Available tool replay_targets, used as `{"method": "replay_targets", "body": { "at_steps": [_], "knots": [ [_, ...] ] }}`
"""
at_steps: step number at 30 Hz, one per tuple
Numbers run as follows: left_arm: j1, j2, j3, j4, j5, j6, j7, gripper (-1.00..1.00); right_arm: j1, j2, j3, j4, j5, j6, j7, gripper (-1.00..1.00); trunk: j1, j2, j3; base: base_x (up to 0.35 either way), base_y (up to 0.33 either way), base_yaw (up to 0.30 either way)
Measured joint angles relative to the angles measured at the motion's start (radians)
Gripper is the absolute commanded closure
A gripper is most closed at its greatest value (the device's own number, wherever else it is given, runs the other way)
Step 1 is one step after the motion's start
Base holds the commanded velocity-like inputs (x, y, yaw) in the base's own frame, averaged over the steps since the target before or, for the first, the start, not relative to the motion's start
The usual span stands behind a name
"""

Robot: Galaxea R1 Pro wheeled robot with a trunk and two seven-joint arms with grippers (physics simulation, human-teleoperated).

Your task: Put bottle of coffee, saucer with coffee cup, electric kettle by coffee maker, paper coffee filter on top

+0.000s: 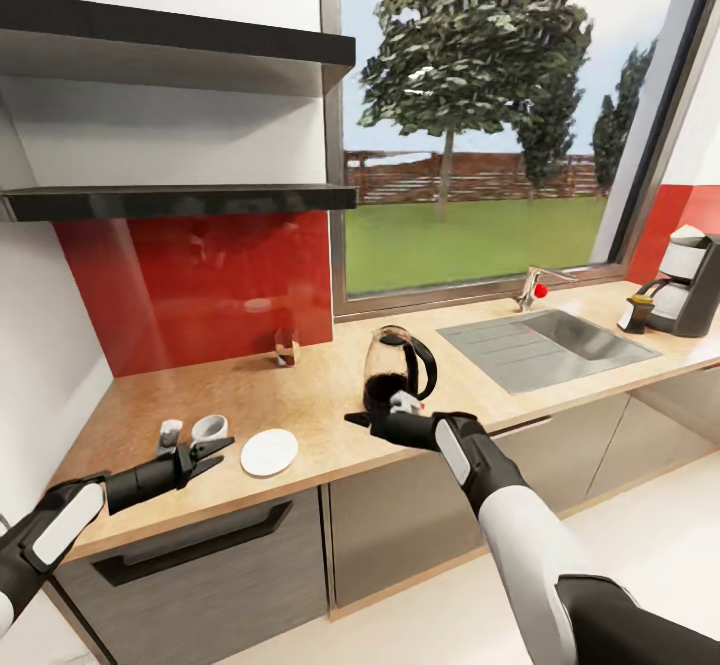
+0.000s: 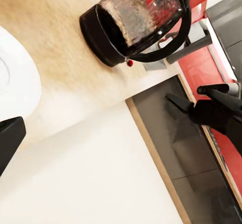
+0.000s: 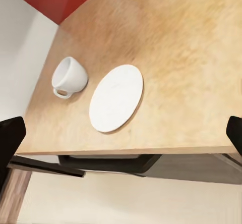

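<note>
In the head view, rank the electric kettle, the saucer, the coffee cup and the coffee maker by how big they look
1. Electric kettle, largest.
2. Coffee maker, close behind, though it stands farther away and the frame edge cuts it off, so this order is unsure.
3. Saucer.
4. Coffee cup, smallest, partly hidden by the left gripper.

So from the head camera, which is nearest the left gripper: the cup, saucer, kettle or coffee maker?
1. Cup, right beside the left gripper.
2. Saucer, just to its right.
3. Kettle, mid-counter.
4. Coffee maker, far right.
</note>
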Motion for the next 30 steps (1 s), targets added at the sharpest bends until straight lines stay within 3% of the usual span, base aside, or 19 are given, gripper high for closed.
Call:
{"method": "replay_targets", "body": {
  "at_steps": [7, 19, 30],
  "knots": [
    [0.002, 0.001, 0.0, 0.003, 0.001, 0.002, 0.001, -1.0, 0.0, 0.0, 0.005, -0.013, -0.001, 0.002, 0.015, -1.0, 0.0, 0.0, 0.0, 0.0, 0.0, 0.032],
    [0.003, -0.002, 0.0, 0.003, 0.001, -0.001, 0.005, -1.0, 0.0, 0.0, 0.005, -0.008, -0.002, 0.002, 0.016, -1.0, 0.0, 0.0, -0.006, 0.005, -0.001, 0.26],
    [0.003, -0.003, 0.001, 0.004, 0.004, -0.002, 0.004, -1.0, 0.0, 0.0, 0.003, -0.008, -0.001, 0.002, 0.019, -1.0, 0.0, 0.001, -0.012, 0.181, -0.189, 0.267]
  ]
}}
